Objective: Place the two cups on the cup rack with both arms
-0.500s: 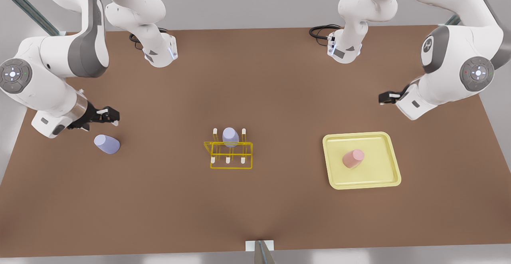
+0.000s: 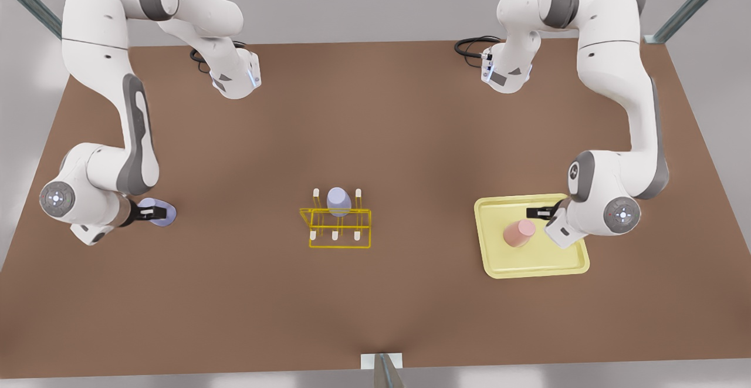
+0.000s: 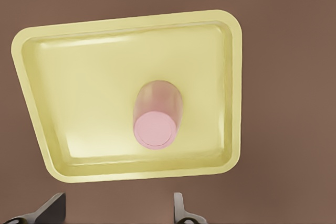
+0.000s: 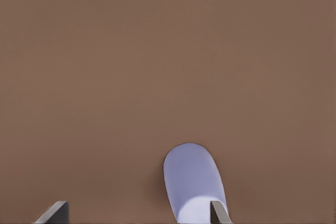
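Here a plain brown surface (image 2: 375,294) fills the scene, with a pale grey wall behind it and metal struts at the far corners.

The left hand (image 2: 543,212), its fingers (image 3: 181,211) spread wide, hangs over the pale-yellow tray (image 2: 563,267), just beside the pink cup (image 2: 518,233). The left wrist view shows this cup (image 3: 155,114) standing upside down ahead of the fingertips, its flat base facing the camera and its long axis upright.

The right hand (image 2: 148,212), also spread wide, sits over a lavender cup (image 2: 161,213). The right wrist view shows that cup (image 4: 193,182) standing upside down, one finger (image 4: 219,213) in front of it, its long axis upright and its flat base facing the camera.

Between the two hands, well apart from both, a second lavender cup (image 2: 338,200) sits inverted on the yellow cup rack (image 2: 340,229).
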You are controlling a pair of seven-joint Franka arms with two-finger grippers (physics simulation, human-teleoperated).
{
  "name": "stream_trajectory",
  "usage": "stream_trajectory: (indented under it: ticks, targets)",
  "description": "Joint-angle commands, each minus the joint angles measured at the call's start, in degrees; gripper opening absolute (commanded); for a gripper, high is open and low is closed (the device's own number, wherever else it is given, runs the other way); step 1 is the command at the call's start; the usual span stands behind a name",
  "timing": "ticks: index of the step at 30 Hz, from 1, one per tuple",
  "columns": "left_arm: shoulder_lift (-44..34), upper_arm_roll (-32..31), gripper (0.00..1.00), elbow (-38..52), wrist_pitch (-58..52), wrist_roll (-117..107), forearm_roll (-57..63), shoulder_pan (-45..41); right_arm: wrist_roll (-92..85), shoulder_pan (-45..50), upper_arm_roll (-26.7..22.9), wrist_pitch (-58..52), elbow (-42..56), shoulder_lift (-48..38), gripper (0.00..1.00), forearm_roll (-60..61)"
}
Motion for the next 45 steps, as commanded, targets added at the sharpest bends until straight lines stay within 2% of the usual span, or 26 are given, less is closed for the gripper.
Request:
stream_trajectory:
  ticks: [1,5,11,16,26,28,31,32,35,37,45]
  targets:
    - [0.0,0.0,1.00,-1.3,11.5,-1.1,-0.8,-0.6,-11.8,-1.8,0.0,10.9,-2.5,-0.4,1.00,0.2]
    - [2.1,0.0,1.00,-1.3,13.0,-2.5,-0.8,-1.4,-14.1,-4.9,0.1,12.6,-5.0,-0.2,1.00,0.3]
    - [3.5,0.1,1.00,-5.7,14.9,-2.5,-0.6,-1.2,-18.6,-6.4,0.2,24.8,-13.5,-1.0,1.00,2.4]
    - [4.9,0.1,1.00,-8.2,20.7,-2.5,-0.7,-1.3,-18.7,-6.7,0.2,30.4,-17.2,-1.0,1.00,2.4]
    - [8.6,0.1,1.00,-8.4,23.4,-2.6,-0.9,-1.5,-18.7,-7.1,0.3,32.9,-20.9,2.0,1.00,2.4]
    - [8.4,0.1,0.84,-8.4,23.2,-3.7,-0.8,-2.0,-18.7,-7.2,0.3,33.9,-21.2,2.2,1.00,2.4]
    - [8.4,0.1,0.85,-8.4,23.0,-3.8,-0.8,-2.2,-18.7,-7.2,0.3,33.9,-21.7,2.1,1.00,2.4]
    - [8.4,0.1,0.85,-8.4,23.0,-3.8,-0.9,-2.3,-18.6,-7.2,0.3,33.8,-21.7,2.0,0.99,2.4]
    - [8.9,0.1,0.86,-8.4,23.0,-3.8,-0.9,-2.2,-18.5,-7.3,0.4,33.4,-21.7,1.7,0.83,2.5]
    - [8.9,0.1,0.86,-8.4,23.0,-3.8,-0.9,-2.2,-18.6,-7.2,0.4,33.2,-21.7,1.7,0.78,3.3]
    - [6.7,-0.1,0.86,-8.2,20.0,-4.2,-0.9,-2.2,-20.0,-7.1,2.7,28.3,-19.5,0.8,0.75,6.7]
